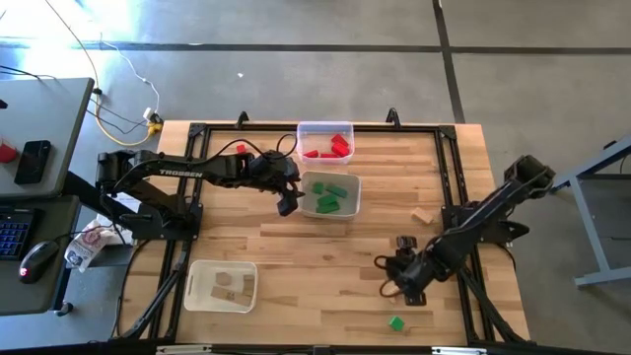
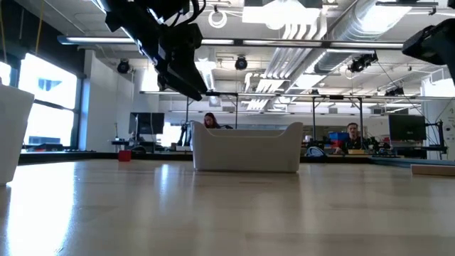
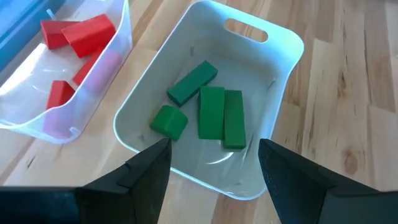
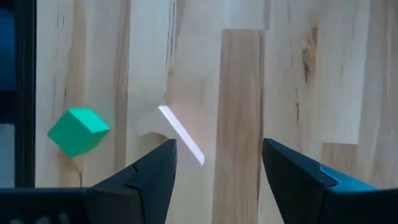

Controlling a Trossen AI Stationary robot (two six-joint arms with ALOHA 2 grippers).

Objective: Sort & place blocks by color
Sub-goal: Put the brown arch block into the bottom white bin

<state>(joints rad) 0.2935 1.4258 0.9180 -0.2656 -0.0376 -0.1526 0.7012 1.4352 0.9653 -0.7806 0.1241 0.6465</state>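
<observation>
The butcher-block wooden table [image 1: 325,247] carries three sorting trays, and most of the blocks are already in them. The white plastic tray with a handle slot [image 3: 283,74] at mid-table holds four green blocks [image 3: 211,112], three bars and one stubbier piece. Just beside it, the clear plastic tray [image 1: 324,128] at the far edge holds red blocks [image 1: 333,148], of which I count about four, though they overlap. The third tray, pale and shallow [image 1: 221,285], sits near the front on the left arm's side with a few plain wooden blocks [image 1: 227,287] in it.

I judge the sort well past halfway. At least three strays are left on bare table: a small red block near the far edge on the left arm's side, a plain wooden block [image 1: 424,216] lying alone toward the right arm's side, and a small green cube [image 4: 78,130] near the front edge.

The left gripper [image 3: 211,163] hangs over the near rim of the white tray, fingers spread and empty. The right gripper [image 4: 217,160] hovers low near the front of the table, fingers apart and empty, with the green cube just off to one side.

The pale angular piece [image 4: 175,132] ahead of the right gripper's fingers may be a thin clear or light block; I cannot tell. The low view shows the white tray's wall and a small red block
</observation>
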